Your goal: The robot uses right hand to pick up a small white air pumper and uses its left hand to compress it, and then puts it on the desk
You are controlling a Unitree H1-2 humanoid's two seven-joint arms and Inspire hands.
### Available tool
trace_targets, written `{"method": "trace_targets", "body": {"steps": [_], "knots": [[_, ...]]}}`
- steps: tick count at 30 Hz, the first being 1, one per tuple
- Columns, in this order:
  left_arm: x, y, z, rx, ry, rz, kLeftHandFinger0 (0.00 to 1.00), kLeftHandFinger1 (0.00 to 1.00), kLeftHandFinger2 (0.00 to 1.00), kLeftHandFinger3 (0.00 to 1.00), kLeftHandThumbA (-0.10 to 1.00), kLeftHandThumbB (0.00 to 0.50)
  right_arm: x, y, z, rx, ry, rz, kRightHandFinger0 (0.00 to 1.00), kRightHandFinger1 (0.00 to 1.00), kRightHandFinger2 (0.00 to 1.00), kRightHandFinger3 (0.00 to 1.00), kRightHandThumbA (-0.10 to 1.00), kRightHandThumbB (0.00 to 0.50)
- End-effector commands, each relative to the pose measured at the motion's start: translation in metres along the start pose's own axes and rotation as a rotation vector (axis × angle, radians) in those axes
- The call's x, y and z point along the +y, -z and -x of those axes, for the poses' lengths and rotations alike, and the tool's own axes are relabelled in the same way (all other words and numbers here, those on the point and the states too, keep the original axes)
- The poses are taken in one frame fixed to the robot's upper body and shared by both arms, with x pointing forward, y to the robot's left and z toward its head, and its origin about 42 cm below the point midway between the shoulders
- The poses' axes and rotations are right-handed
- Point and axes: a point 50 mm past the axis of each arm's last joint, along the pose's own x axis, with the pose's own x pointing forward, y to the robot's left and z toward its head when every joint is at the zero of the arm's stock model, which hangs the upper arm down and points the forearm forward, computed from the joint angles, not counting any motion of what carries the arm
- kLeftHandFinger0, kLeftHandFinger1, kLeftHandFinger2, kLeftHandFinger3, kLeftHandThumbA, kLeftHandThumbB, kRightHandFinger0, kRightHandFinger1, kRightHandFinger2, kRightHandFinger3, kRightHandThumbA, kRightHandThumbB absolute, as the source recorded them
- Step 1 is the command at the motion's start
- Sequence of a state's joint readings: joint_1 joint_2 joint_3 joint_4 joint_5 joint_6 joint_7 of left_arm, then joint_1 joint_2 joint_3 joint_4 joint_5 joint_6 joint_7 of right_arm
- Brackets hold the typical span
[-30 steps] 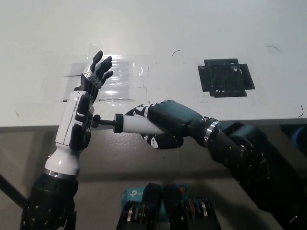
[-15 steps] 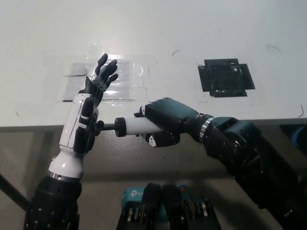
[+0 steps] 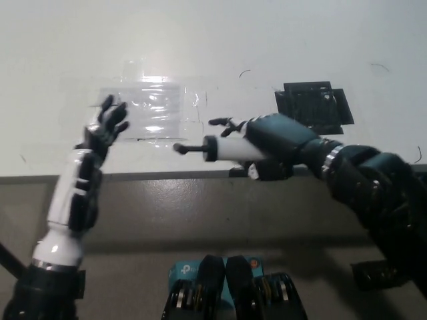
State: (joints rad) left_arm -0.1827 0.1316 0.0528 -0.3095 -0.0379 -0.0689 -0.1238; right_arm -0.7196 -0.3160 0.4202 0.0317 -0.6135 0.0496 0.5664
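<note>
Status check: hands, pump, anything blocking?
Right robot hand shut on white air pump, held level above desk edge. Left robot hand open, apart from plunger. Black tape patch behind; nothing blocking.

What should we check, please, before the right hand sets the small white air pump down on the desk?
1. Grip: right hand is closed around the white air pump: ok.
2. Left hand is apart from the pump's plunger knob, fingers spread: ok.
3. Pump position: its barrel lies roughly level, over the desk near the front edge: ok.
4. Landing spot: the bare desk beside the clear tape patch looks free: ok.
5. Black square patch lies behind the right hand, out of the way: ok.
6. Height of pump above the desk: cannot tell.
</note>
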Motion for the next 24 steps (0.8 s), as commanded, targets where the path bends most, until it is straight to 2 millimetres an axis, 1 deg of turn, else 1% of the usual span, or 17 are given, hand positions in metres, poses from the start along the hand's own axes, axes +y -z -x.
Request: {"method": "trace_targets", "body": {"steps": [1,3,4,5,6,8,9,11,13,14,15,16,17,19,21,23,24], "knots": [[0.025,-0.009,0.004,-0.072,-0.044,-0.007,1.0,1.0,1.0,1.0,1.0,0.283,-0.055,0.001,0.007,-0.008,0.109,0.072,0.05,0.55,0.84,1.0,-0.1,0.118],[0.034,-0.008,0.007,-0.063,-0.061,-0.011,1.0,1.0,1.0,1.0,1.0,0.273,-0.062,0.005,0.007,0.008,0.123,0.087,0.05,0.56,0.85,1.0,-0.1,0.128],[0.039,-0.005,0.012,-0.047,-0.071,-0.007,1.0,1.0,1.0,1.0,1.0,0.268,-0.07,0.012,0.007,0.04,0.137,0.096,0.05,0.57,0.87,1.0,-0.1,0.126],[0.039,-0.005,0.013,-0.046,-0.071,-0.006,1.0,1.0,1.0,1.0,1.0,0.265,-0.07,0.013,0.007,0.042,0.138,0.097,0.05,0.57,0.87,1.0,-0.1,0.126],[0.042,-0.003,0.018,-0.036,-0.075,-0.012,1.0,1.0,1.0,1.0,1.0,0.248,-0.073,0.017,0.005,0.058,0.144,0.104,0.06,0.58,0.88,1.0,-0.1,0.116],[0.043,0.001,0.027,-0.021,-0.075,-0.01,1.0,1.0,1.0,1.0,1.0,0.243,-0.076,0.024,0.001,0.076,0.145,0.094,0.08,0.59,0.89,1.0,-0.1,0.118],[0.043,0.006,0.035,-0.003,-0.068,-0.019,1.0,1.0,1.0,1.0,1.0,0.25,-0.078,0.031,-0.005,0.089,0.142,0.072,0.09,0.59,0.88,1.0,-0.1,0.113],[0.041,0.012,0.043,0.031,-0.067,-0.02,1.0,1.0,1.0,1.0,1.0,0.277,-0.082,0.04,-0.013,0.109,0.145,0.066,0.1,0.6,0.88,1.0,-0.1,0.123],[0.037,0.019,0.056,0.078,-0.063,-0.024,1.0,1.0,1.0,1.0,1.0,0.284,-0.084,0.05,-0.024,0.152,0.136,0.069,0.08,0.59,0.86,1.0,-0.1,0.143],[0.036,0.022,0.062,0.088,-0.061,-0.027,1.0,1.0,1.0,1.0,1.0,0.278,-0.084,0.053,-0.029,0.17,0.134,0.064,0.06,0.57,0.85,1.0,-0.1,0.141],[0.033,0.028,0.073,0.114,-0.057,-0.03,1.0,1.0,1.0,1.0,1.0,0.283,-0.085,0.059,-0.036,0.201,0.128,0.058,0.09,0.58,0.86,1.0,-0.1,0.158],[0.033,0.03,0.076,0.121,-0.056,-0.034,1.0,1.0,1.0,1.0,1.0,0.284,-0.085,0.06,-0.038,0.206,0.128,0.059,0.1,0.58,0.86,1.0,-0.1,0.155],[0.032,0.038,0.087,0.146,-0.049,-0.028,1.0,1.0,1.0,1.0,1.0,0.277,-0.086,0.065,-0.043,0.218,0.137,0.045,0.11,0.59,0.88,1.0,-0.1,0.165],[0.032,0.045,0.101,0.179,-0.047,-0.025,1.0,1.0,1.0,1.0,1.0,0.258,-0.087,0.069,-0.052,0.228,0.145,0.031,0.09,0.58,0.91,1.0,-0.1,0.172],[0.03,0.052,0.112,0.207,-0.043,-0.013,1.0,1.0,1.0,1.0,1.0,0.247,-0.086,0.073,-0.059,0.249,0.138,0.029,0.1,0.61,0.94,1.0,-0.1,0.176],[0.031,0.053,0.118,0.222,-0.037,-0.021,1.0,1.0,1.0,1.0,1.0,0.245,-0.081,0.076,-0.064,0.248,0.135,0.029,0.08,0.58,0.91,0.98,-0.1,0.188],[0.031,0.054,0.122,0.229,-0.041,-0.019,1.0,1.0,1.0,1.0,1.0,0.247,-0.075,0.08,-0.069,0.261,0.133,0.039,0.02,0.49,0.83,0.9,-0.1,0.2]]}}
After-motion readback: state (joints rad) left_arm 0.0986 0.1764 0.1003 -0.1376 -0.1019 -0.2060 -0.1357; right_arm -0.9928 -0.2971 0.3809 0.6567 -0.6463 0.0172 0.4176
